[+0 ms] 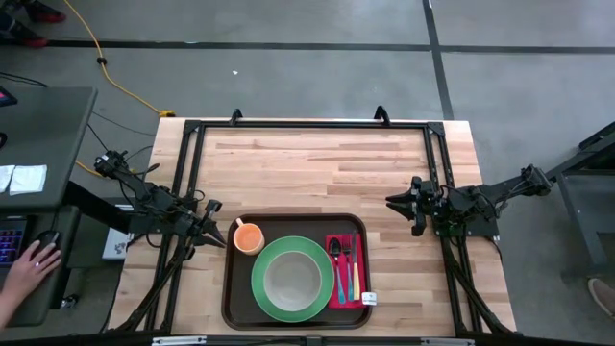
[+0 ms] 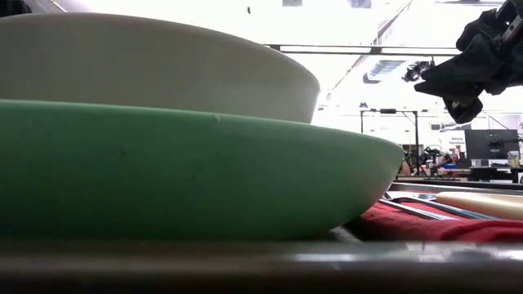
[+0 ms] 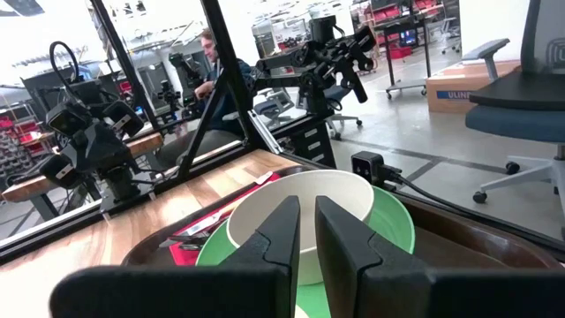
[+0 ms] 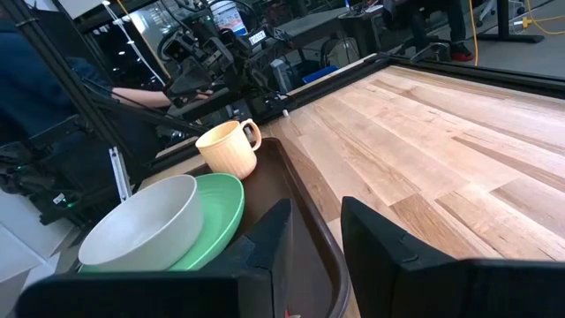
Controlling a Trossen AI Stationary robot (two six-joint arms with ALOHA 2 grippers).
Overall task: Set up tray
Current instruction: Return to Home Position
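The dark brown tray [image 1: 235, 288] lies at the table's near middle. On it stand a green plate [image 1: 264, 288] with a white bowl [image 1: 293, 279] in it, an orange cup [image 1: 249, 237] at its far left corner, and a red napkin [image 1: 343, 288] with cutlery [image 1: 346, 261] at its right. My left gripper [image 1: 215, 234] hovers just left of the cup, its fingers [image 3: 284, 231] almost together and empty. My right gripper [image 1: 396, 204] hangs open and empty above bare wood, to the right of the tray and farther back; it also shows in the right wrist view [image 4: 315, 231].
A black frame [image 1: 307, 125] runs along the table's far and side edges. Bare wood [image 1: 317, 168] lies behind the tray. A person's hand [image 1: 34, 259] rests at a desk left of the table. A low camera [image 3: 368, 165] stands at the near edge.
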